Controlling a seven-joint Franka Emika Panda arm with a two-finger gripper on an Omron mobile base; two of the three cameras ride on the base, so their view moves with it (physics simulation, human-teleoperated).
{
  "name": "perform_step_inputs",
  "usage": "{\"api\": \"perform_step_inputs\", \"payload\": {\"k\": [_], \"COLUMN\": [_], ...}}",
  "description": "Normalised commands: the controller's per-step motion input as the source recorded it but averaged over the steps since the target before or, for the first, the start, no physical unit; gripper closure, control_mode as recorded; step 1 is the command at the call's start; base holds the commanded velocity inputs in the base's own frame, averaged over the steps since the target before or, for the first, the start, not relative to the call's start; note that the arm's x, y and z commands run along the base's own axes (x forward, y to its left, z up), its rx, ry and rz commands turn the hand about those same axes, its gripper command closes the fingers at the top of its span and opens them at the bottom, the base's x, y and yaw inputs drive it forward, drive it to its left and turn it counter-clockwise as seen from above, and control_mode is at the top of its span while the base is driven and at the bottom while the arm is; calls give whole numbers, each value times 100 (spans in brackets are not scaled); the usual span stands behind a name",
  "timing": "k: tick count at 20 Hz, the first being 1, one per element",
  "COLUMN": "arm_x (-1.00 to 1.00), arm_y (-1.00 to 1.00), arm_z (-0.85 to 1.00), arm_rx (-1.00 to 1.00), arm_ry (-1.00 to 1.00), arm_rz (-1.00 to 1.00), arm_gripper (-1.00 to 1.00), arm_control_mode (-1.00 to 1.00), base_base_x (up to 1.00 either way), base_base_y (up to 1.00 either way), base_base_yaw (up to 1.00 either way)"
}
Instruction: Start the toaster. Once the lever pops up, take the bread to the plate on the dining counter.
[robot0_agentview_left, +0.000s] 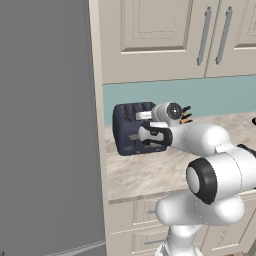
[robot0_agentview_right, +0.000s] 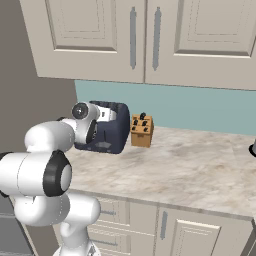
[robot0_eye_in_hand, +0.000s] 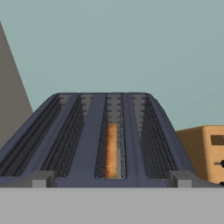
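Observation:
The dark navy toaster (robot0_agentview_left: 125, 122) stands at the left end of a marbled counter, against the teal wall. My gripper (robot0_agentview_left: 141, 135) is at its front face, near the top edge, above the grey lever panel. In the hand view I look along the toaster's (robot0_eye_in_hand: 87, 131) top slots. A golden-brown bread (robot0_eye_in_hand: 112, 148) slice sits low in the third slot from the left. My gripper (robot0_eye_in_hand: 111, 181) is open, its fingertips (robot0_eye_in_hand: 41, 179) wide apart at the toaster's near edge, holding nothing. From the right, my hand covers the toaster's (robot0_agentview_right: 114, 125) front. The plate and the dining counter are out of view.
A brown knife block (robot0_agentview_right: 141, 130) stands just right of the toaster. The marbled counter (robot0_agentview_right: 190, 165) runs to the right over cream cabinets. Upper cabinets (robot0_agentview_left: 165, 35) hang above. A tall grey panel (robot0_agentview_left: 50, 125) closes the left side. A dark object (robot0_agentview_right: 253, 148) sits at the far right edge.

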Motion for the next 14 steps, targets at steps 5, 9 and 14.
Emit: {"api": "perform_step_inputs", "payload": {"k": [5,9,14], "arm_x": [0,0,0], "arm_y": [0,0,0], "arm_z": [0,0,0], "arm_rx": [0,0,0], "arm_ry": [0,0,0], "arm_rz": [0,0,0], "arm_gripper": [-100,-100,-100], "arm_control_mode": [-100,-100,-100], "base_base_x": [0,0,0], "base_base_y": [0,0,0], "base_base_yaw": [0,0,0]}}
